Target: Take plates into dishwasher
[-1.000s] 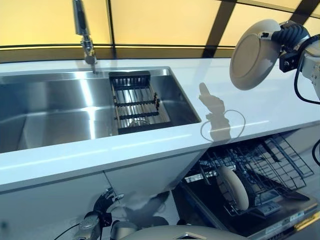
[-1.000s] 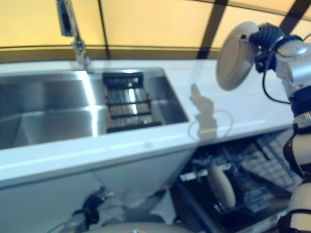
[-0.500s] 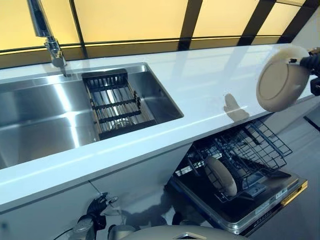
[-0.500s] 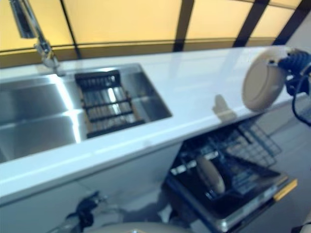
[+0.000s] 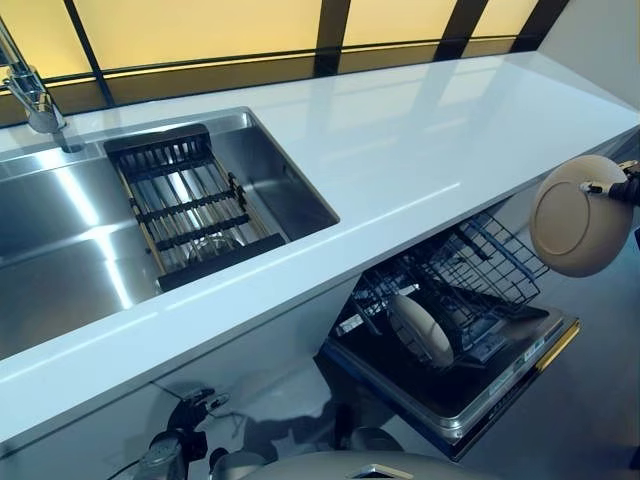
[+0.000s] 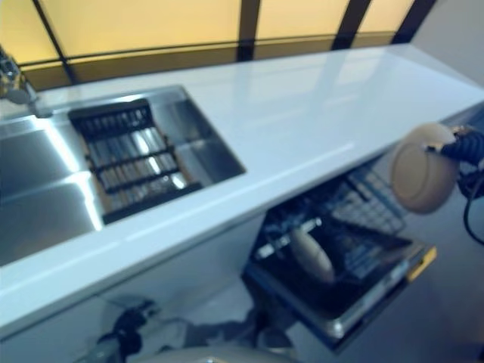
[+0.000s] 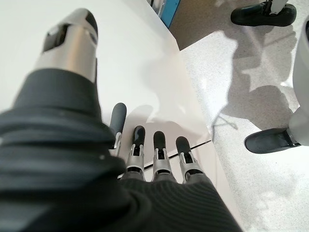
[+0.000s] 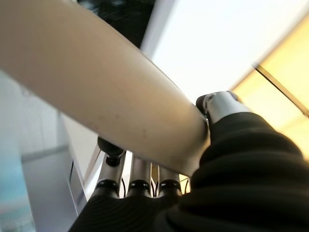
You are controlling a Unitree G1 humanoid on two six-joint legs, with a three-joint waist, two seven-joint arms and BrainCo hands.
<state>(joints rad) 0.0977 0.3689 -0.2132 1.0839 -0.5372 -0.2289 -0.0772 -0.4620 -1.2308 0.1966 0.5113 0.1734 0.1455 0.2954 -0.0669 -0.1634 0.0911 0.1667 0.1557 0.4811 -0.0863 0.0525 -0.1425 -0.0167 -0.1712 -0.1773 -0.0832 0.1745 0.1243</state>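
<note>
Our left hand [image 7: 145, 159] hangs low by the cabinet front, fingers straight, holding nothing. The dishwasher rack [image 5: 470, 290] sits pulled out below the worktop [image 5: 400, 150], w/ one plate [image 5: 420, 328] already standing on edge in it. Our right hand [image 5: 628, 186] pinches the rim of the beige plate [image 5: 575, 218] — held on edge, off the worktop's front, above and to the right of the rack. So the move is down and left.

No text, label, brand, number or sign can be read on anything in view
</note>
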